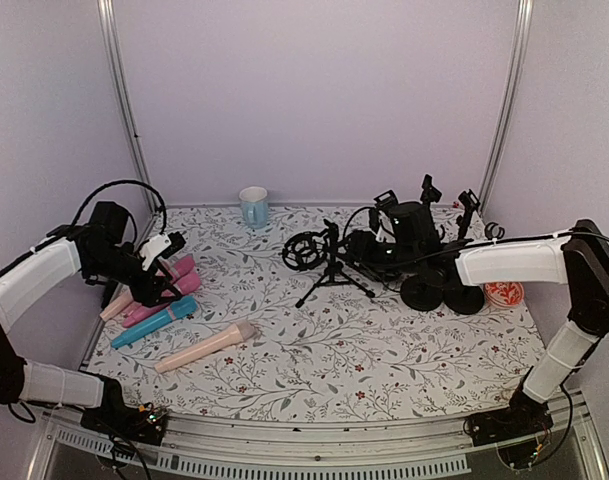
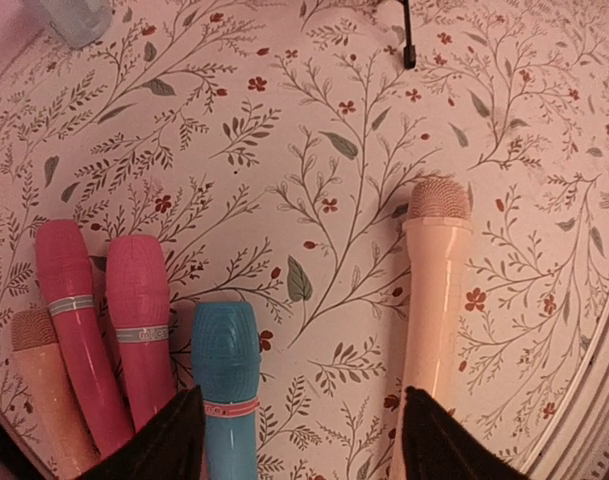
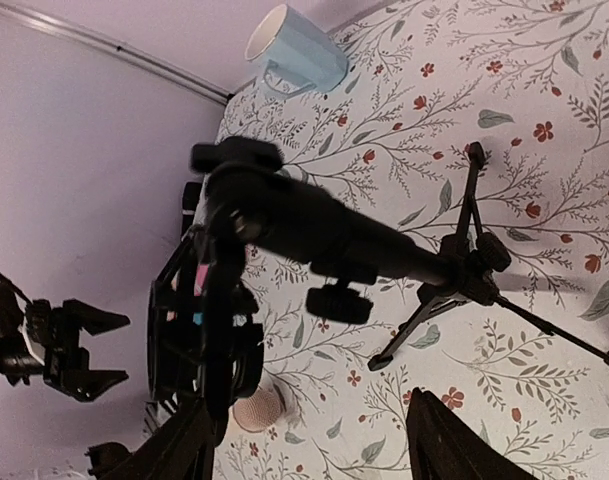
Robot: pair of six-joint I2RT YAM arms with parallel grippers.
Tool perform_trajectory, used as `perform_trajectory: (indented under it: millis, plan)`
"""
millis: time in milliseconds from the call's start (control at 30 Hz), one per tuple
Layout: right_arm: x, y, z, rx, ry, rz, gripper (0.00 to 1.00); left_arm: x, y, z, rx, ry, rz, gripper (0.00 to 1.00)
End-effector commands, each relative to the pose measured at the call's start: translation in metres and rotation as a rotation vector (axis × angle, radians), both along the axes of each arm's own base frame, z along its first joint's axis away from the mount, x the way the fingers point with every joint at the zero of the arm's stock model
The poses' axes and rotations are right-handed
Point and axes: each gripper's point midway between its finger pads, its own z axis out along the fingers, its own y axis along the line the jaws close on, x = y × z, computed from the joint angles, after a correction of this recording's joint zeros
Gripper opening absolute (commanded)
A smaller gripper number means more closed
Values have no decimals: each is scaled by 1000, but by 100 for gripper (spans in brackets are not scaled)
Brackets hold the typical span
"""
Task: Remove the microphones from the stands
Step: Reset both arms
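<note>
The black tripod stand (image 1: 333, 271) stands mid-table, its ring mount (image 1: 303, 251) empty. In the right wrist view its boom (image 3: 334, 235) and ring mount (image 3: 199, 330) fill the middle. Several microphones lie at the left: a peach microphone (image 1: 206, 346) (image 2: 432, 290), a blue one (image 1: 154, 322) (image 2: 227, 385), two pink ones (image 1: 166, 287) (image 2: 139, 320) and another peach one (image 2: 44, 390). My left gripper (image 1: 162, 268) (image 2: 309, 445) hangs open over them, nothing between its fingers. My right gripper (image 1: 369, 250) (image 3: 309, 445) is open beside the stand, gripping nothing.
A pale blue mug (image 1: 253, 206) (image 3: 296, 48) sits at the back wall. More black stands (image 1: 419, 225) and round bases (image 1: 444, 294) crowd the back right, with a red-and-white dish (image 1: 503, 293) beside them. Purple walls close in the table.
</note>
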Motion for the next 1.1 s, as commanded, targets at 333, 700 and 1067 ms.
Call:
perform_trajectory:
  millis: [333, 700, 1067]
  plan:
    - [-30, -57, 62, -455, -488, -179, 99, 37, 13, 1, -55, -71, 143, 99]
    - [-23, -198, 47, -796, -668, -546, 99, 89, 57, -3, -207, -299, 415, 99]
    - [-6, -314, 32, -895, -650, -807, 99, 99, 74, -12, -292, -561, 534, 99]
